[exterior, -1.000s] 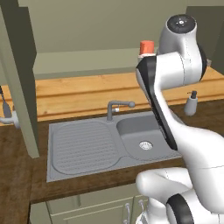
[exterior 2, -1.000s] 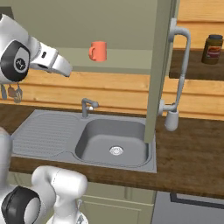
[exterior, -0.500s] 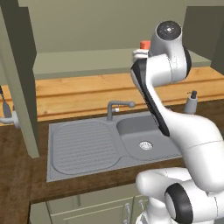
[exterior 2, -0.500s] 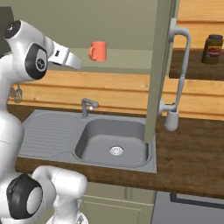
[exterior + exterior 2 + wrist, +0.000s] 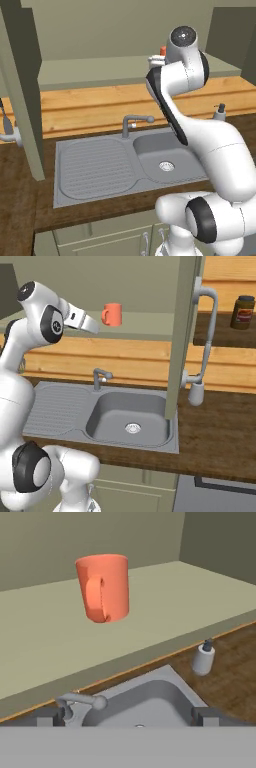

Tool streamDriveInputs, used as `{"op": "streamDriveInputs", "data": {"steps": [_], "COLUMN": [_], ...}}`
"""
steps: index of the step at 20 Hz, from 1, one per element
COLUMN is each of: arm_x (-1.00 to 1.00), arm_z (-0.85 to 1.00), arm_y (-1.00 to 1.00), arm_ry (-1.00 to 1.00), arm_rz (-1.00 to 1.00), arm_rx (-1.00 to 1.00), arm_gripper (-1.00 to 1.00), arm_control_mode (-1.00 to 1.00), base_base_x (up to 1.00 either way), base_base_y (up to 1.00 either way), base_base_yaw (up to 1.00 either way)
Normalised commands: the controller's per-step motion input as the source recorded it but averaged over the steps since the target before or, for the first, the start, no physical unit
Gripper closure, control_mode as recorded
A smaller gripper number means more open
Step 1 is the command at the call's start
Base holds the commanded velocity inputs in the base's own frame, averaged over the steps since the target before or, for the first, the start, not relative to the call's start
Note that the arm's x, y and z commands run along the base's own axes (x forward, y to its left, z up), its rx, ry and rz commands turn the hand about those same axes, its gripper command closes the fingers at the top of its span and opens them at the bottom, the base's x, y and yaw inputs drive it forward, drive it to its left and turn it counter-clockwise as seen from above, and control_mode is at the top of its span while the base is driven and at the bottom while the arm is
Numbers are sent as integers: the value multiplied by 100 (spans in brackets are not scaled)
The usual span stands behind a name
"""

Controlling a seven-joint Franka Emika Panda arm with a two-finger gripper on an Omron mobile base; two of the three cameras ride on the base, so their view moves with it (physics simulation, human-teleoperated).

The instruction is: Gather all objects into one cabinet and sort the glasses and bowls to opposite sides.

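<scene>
Salmon-orange cup (image 5: 103,587), with its handle facing the hand camera, stands upright on the pale green shelf (image 5: 45,647) of the olive-green cabinet (image 5: 182,331) above the steel sink (image 5: 127,418). Just short of it, the gripper (image 5: 90,325) has its fingers spread wide and empty.

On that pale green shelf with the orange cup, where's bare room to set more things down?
The shelf is bare on both sides of the salmon-orange cup: a wide stretch running to the cabinet's side wall, and another on the cup's handle side. The strip along the front edge, above the faucet, is free too. Nowhere on it is crowded.
</scene>
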Motion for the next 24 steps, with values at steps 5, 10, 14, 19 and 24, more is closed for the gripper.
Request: {"op": "streamDriveInputs", "data": {"steps": [5, 10, 14, 19, 24], "arm_x": [39, 53, 47, 44, 33], "arm_z": [-2, 1, 1, 0, 0], "arm_y": [-1, -6, -1, -2, -8], "arm_ry": [1, 15, 10, 1, 0], "arm_rz": [-1, 0, -2, -5, -9], "arm_rx": [0, 0, 0, 0, 0], "arm_gripper": [-100, -100, -100, -100, -100], "arm_control_mode": [-100, -100, -100, -100, -100], "base_base_x": [0, 0, 0, 0, 0], "base_base_y": [0, 0, 0, 0, 0], "base_base_yaw": [0, 0, 0, 0, 0]}}
